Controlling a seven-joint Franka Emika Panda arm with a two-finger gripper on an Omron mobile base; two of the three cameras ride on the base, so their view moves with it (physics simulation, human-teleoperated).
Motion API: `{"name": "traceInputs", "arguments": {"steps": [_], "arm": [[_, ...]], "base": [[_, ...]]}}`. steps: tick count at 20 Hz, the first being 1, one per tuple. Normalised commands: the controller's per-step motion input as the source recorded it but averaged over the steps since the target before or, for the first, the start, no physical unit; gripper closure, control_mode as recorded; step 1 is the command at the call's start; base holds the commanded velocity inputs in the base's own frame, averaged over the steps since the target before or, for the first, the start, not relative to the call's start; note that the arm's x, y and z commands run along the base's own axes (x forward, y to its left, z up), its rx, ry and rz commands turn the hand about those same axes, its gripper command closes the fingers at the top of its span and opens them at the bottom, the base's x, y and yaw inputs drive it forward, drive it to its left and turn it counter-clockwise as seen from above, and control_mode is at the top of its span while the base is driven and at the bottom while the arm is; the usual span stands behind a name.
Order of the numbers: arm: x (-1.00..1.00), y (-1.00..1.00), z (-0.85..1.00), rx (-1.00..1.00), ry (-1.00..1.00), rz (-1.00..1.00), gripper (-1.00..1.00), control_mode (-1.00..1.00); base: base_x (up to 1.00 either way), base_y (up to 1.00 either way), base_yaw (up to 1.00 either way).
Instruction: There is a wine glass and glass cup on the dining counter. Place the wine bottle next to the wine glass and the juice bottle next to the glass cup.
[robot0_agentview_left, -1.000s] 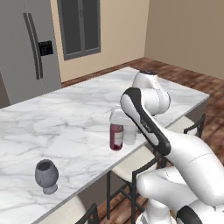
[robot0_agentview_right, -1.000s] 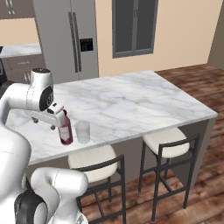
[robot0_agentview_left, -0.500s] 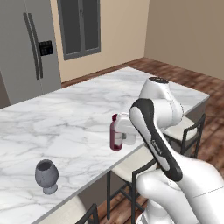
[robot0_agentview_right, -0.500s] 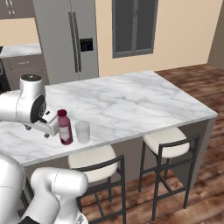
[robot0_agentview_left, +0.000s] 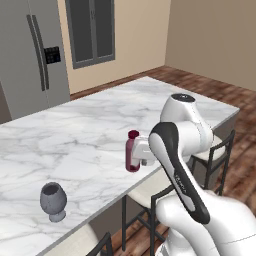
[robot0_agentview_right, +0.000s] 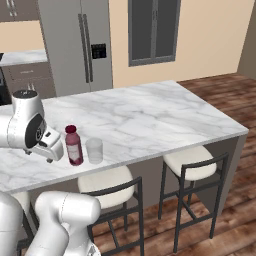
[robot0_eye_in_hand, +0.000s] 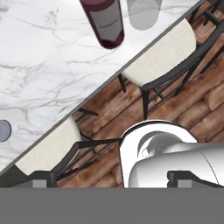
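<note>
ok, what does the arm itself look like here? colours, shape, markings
Glossy white arm of rounded, bulbous link shells, with a dark band curving along the upper link and dark caps at the joints. White boxy hand; gripper beside the bottle. No cables visible; faint lettering on the dark band.

Juice bottle (robot0_agentview_right: 74, 145) and glass cup (robot0_agentview_right: 94, 150) side by side near my edge of the tabletop (robot0_agentview_right: 150, 112).

From my right camera the cup stands just right of the bottle, apart from it; my hand sits just left of the bottle. The wine glass (robot0_agentview_left: 53, 201) stands well off to my left, near the same front edge. Two stools (robot0_agentview_right: 194, 162) tuck under that edge; a fridge (robot0_agentview_right: 75, 45) stands behind the tabletop.
</note>
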Motion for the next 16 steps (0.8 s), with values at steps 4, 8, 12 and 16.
{"name": "traceInputs", "arguments": {"steps": [4, 8, 12, 16], "arm": [[0.0, 0.0, 0.0, 0.0, 0.0, 0.0, -1.0, -1.0], [0.0, 0.0, 0.0, 0.0, 0.0, 0.0, -1.0, -1.0], [0.0, 0.0, 0.0, 0.0, 0.0, 0.0, -1.0, -1.0], [-0.03, 0.0, 0.0, 0.0, 0.0, 0.0, -1.0, 1.0]], "base": [[0.0, 0.0, 0.0], [0.0, 0.0, 0.0], [0.0, 0.0, 0.0], [-0.26, 0.0, 0.0]]}}
